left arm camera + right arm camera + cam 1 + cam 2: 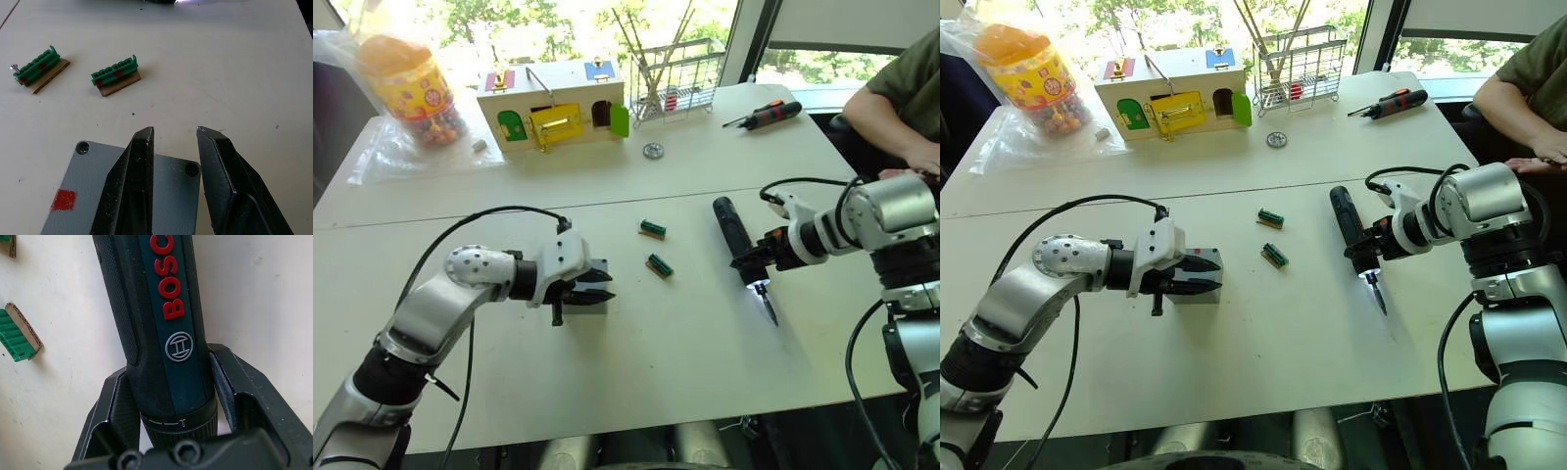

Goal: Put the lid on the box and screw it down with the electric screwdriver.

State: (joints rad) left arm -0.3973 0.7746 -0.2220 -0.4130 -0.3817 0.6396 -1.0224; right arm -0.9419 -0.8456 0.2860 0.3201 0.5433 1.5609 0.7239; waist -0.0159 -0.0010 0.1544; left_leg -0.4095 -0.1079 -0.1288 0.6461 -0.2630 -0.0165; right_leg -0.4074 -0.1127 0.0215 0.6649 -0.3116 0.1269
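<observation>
Lid [93, 196] seated on box; your right gripper [168, 396] is opening around the electric screwdriver [734, 238], left gripper [173, 134] parted over the lid: next, leave the screwdriver on the table and draw the grippers back.

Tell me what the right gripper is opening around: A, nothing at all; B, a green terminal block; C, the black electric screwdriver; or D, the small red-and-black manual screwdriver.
C: the right gripper has a finger on each side of the black body of the electric screwdriver, whose bit points down toward the table.
</observation>
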